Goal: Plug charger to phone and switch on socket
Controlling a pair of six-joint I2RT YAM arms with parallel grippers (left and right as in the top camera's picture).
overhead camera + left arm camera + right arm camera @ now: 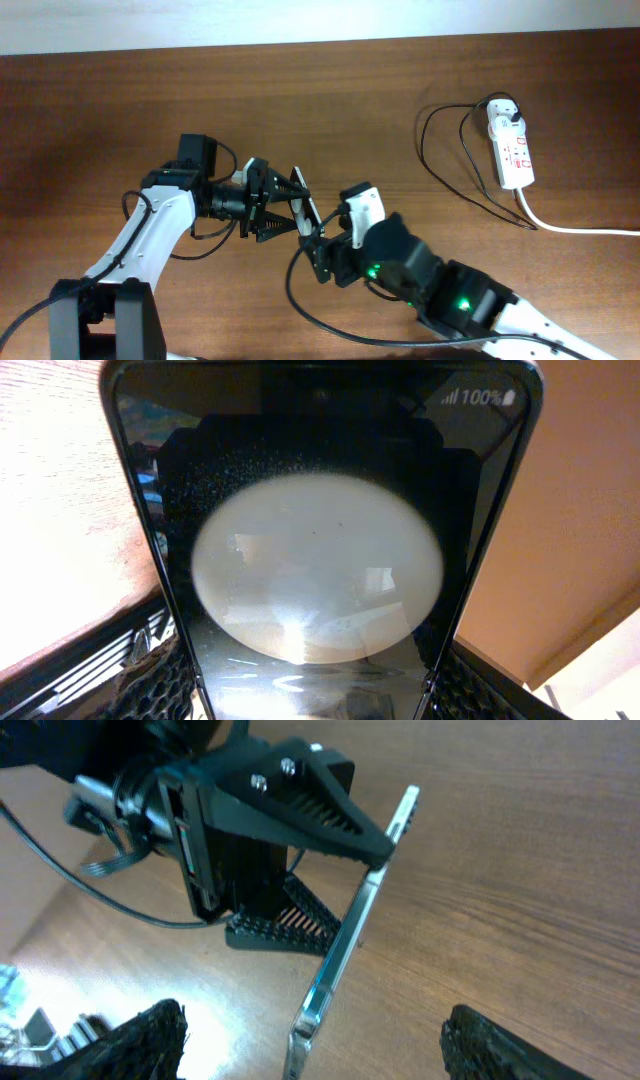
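Note:
My left gripper [275,208] is shut on the phone [306,207] and holds it on edge above the table. In the left wrist view the phone's dark screen [320,480] fills the frame between the fingers [320,695], showing a pale round glare and "100%". My right gripper [322,243] is open and empty; in the right wrist view its fingers [315,1040] flank the phone's lower thin edge [350,935] without touching it. The socket strip [512,150] lies at the far right. The charger's black cable [450,170] loops beside it, its white adapter [503,112] at the strip's far end.
The strip's thick white cord [570,228] runs off the right edge. Black arm cables [300,300] curve under the right arm. The left arm [150,225] reaches in from the lower left. The wooden table [330,90] ends at a white wall at the back.

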